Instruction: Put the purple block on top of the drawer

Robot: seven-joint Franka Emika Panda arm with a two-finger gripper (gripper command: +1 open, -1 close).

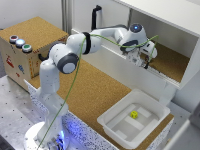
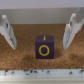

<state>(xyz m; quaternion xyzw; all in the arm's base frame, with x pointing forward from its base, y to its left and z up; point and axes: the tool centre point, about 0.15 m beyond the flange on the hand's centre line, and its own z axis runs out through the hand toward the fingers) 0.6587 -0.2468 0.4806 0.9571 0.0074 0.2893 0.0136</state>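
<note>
At the exterior view's left stands the drawer (image 1: 31, 47), a light plywood box with a cork top, three round buttons near its front edge and nothing else on the cork. The arm's base sits just beside it, and the arm reaches across the cork-covered surface (image 1: 95, 90) toward the exterior view's right. Lower in that view, a white tray (image 1: 134, 120) holds a small yellow object (image 1: 134, 114). Further right, the pincer (image 1: 145, 57) is inside the open white cabinet (image 1: 165, 30), close above its cork floor.

The wrist view shows the purple block (image 2: 44, 46) resting on that cork floor, between the two fingers (image 2: 69, 29). The pincer is spread wide, with a gap on each side of the block, so nothing is gripped yet.

The block looks like a small, rigid cube with flat faces and yellow markings, probably light. Its smooth sides may slip, so a squeeze on two opposite flat faces, centred and low, seems the safest hold.
</note>
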